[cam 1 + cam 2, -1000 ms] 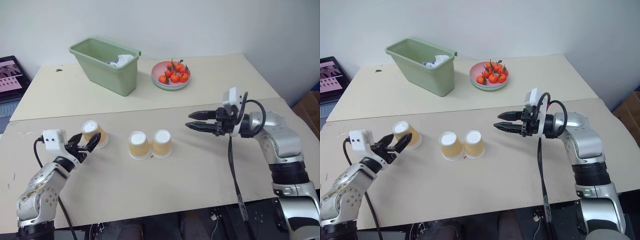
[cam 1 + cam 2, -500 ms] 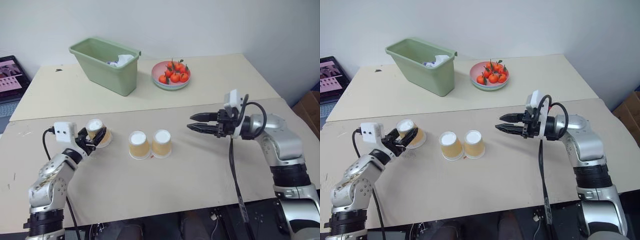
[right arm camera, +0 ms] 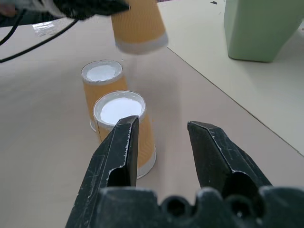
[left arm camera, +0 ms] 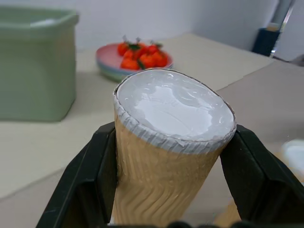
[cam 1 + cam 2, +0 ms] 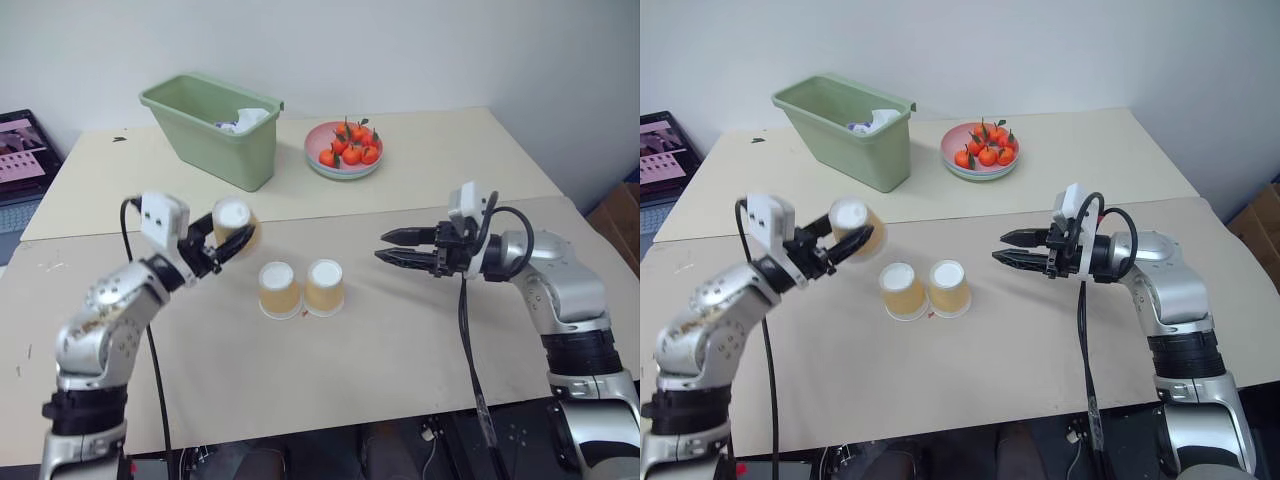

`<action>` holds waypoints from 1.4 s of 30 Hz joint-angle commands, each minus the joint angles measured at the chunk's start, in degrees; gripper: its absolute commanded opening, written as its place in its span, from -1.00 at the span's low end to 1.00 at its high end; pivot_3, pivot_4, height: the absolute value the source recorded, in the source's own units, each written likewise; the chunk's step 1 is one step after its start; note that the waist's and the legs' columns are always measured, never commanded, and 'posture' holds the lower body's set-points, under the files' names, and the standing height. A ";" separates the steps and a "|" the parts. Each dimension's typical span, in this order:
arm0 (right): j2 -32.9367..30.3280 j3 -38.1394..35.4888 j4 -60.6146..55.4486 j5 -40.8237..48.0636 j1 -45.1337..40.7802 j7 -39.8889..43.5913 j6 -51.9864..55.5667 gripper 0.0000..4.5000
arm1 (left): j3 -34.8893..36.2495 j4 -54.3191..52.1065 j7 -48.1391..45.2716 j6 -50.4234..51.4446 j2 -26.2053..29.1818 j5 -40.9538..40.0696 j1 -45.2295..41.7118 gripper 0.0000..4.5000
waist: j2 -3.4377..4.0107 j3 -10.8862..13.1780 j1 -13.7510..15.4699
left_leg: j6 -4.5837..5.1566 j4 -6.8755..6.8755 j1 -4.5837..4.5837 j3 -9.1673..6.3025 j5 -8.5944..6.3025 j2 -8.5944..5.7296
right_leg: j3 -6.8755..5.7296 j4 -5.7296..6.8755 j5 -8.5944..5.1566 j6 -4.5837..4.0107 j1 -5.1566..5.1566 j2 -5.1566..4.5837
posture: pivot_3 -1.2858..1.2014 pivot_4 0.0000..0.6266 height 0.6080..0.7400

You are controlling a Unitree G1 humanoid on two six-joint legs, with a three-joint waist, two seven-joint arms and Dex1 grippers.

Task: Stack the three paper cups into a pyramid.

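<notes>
No brand, label or readable writing shows on any of the things; the screen at the far left (image 5: 18,150) carries only a pinkish picture that is too small to read.

The left gripper (image 5: 222,243) has its two black fingers (image 4: 90,185) closed on the sides of one small tapered paper cup (image 5: 234,224), tan-orange with a white base and rim; the cup is upside down, tilted, and held in the air above the beige worktop (image 5: 380,350). The two other paper cups of the same kind (image 5: 279,289) (image 5: 323,285) stand upside down on the worktop, side by side and touching, just to the right of and nearer than the held cup. The right gripper (image 5: 385,247) hovers to the right of this pair, pointing toward it; in the right wrist view its fingers (image 3: 118,152) stand a little apart with nothing between them.

A second ago the left fingers were open around the third cup, which stood on the worktop well to the left of the pair; now they grip it, and it has been lifted and carried to the right, close to the pair. The right gripper has kept its place.

Further back stand a light green plastic bin (image 5: 210,130) and a pink plate of small orange fruits (image 5: 343,150).
</notes>
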 commanded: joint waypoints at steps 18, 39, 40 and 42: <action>-2.42 -2.99 -8.34 3.34 3.50 -1.66 2.62 -0.09 | -8.51 2.24 -21.47 8.73 6.61 -8.04 -5.97 0.25 | -0.01 0.01 0.06 | -0.03 0.01 -0.71 -0.03 0.02 -0.02 | -0.03 0.05 0.04 0.05 -0.65 0.00 | 0.03 -0.52 0.81; -3.06 -3.35 -8.00 4.02 3.30 -2.78 3.02 -0.09 | -7.65 2.90 -21.74 11.84 3.23 -9.36 -9.59 0.25 | -0.01 0.01 -0.07 | 0.03 0.27 -0.76 -0.02 -0.01 -0.03 | -0.02 0.16 0.05 0.06 -0.67 -0.01 | 0.03 -0.52 0.81; -2.97 -3.33 -7.99 4.05 3.28 -2.81 3.01 -0.09 | -7.85 3.00 -21.89 11.60 3.33 -8.88 -9.29 0.25 | -0.01 0.01 -0.08 | 0.05 0.33 -0.77 -0.02 -0.02 -0.03 | -0.02 0.19 0.05 0.06 -0.67 0.00 | 0.03 -0.52 0.81; -2.74 -3.15 -7.69 3.85 3.16 -2.98 2.85 -0.09 | -8.37 3.09 -22.00 11.26 3.39 -8.00 -8.86 0.25 | -0.01 0.01 -0.06 | 0.06 0.40 -0.77 -0.02 -0.03 -0.04 | -0.01 0.26 0.05 0.06 -0.67 0.00 | 0.03 -0.52 0.81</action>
